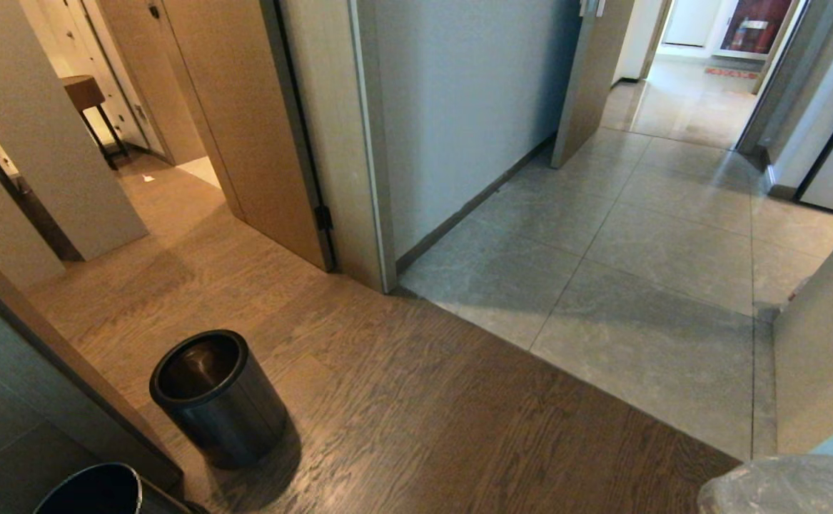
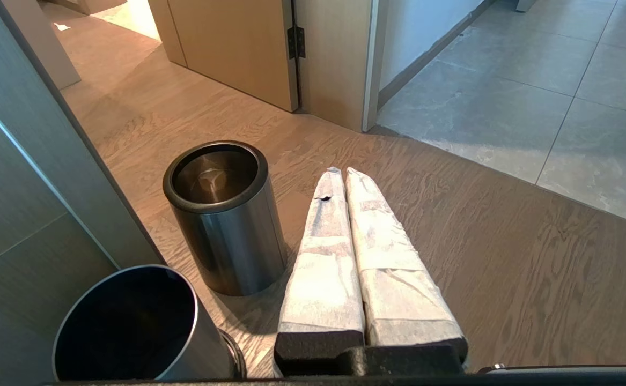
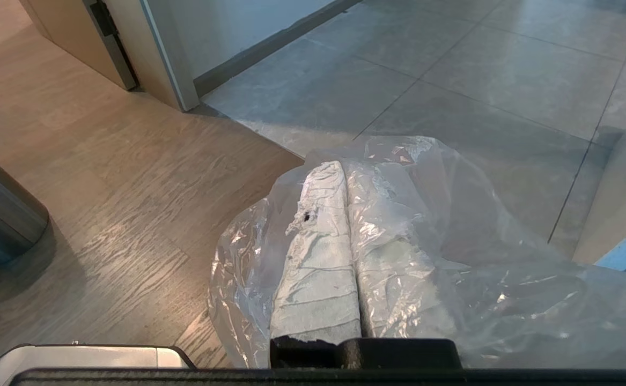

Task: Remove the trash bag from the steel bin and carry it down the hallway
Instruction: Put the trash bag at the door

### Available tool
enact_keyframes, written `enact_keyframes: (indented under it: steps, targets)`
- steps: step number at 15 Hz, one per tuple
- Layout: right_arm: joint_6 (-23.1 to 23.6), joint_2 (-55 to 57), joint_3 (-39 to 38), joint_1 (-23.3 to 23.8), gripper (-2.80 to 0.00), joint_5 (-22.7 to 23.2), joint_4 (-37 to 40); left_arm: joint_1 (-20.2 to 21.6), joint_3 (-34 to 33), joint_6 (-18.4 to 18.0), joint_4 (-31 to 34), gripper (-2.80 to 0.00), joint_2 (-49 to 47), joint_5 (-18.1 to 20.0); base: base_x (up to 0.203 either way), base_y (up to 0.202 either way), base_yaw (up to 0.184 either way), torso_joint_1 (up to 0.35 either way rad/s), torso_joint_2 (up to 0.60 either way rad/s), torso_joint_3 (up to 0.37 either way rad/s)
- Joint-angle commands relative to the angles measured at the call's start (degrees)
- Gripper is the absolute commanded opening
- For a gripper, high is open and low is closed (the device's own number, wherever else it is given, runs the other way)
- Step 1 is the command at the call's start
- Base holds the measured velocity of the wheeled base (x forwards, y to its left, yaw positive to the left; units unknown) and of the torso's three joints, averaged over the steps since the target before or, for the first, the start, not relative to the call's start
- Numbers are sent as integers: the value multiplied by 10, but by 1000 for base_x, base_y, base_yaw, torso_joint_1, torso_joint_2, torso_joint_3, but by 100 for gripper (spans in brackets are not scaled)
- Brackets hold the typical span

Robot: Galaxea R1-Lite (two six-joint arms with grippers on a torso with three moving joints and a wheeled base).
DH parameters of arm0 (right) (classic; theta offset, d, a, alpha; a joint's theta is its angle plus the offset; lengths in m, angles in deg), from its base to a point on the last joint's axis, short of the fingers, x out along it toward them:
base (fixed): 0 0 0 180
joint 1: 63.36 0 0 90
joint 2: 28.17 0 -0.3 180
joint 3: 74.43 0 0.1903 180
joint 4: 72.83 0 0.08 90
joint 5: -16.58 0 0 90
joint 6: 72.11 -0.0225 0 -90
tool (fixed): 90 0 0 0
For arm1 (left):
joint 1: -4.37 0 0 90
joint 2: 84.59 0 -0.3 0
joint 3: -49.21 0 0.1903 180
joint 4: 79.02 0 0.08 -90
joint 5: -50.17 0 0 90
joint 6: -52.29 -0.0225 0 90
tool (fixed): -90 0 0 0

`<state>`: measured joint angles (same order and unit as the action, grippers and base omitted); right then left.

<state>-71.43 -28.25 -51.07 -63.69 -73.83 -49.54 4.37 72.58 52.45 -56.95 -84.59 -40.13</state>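
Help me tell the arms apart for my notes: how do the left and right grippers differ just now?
The right gripper has the trash bag draped over it; the left gripper carries nothing. The left one is beside the steel bin, the right one nearer the hallway tiles. Both have pale wrapped jaws, closed.

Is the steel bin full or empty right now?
Empty. The steel bin stands upright on the wood floor, its bare metal bottom visible, no liner inside. The trash bag is draped over the right gripper.
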Motion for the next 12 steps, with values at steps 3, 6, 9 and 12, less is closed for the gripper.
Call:
enact_keyframes:
  steps: [3, 6, 9, 12]
  targets:
    - [0, 1, 0, 0, -280, 0, 0, 0, -7, 0, 0, -280, 0, 0, 0, 0, 0, 0, 0, 0]
    - [0, 1, 0, 0, -280, 0, 0, 0, -7, 0, 0, -280, 0, 0, 0, 0, 0, 0, 0, 0]
    - [0, 1, 0, 0, -280, 0, 0, 0, -7, 0, 0, -280, 0, 0, 0, 0, 0, 0, 0, 0]
    - [0, 1, 0, 0, -280, 0, 0, 0, -7, 0, 0, -280, 0, 0, 0, 0, 0, 0, 0, 0]
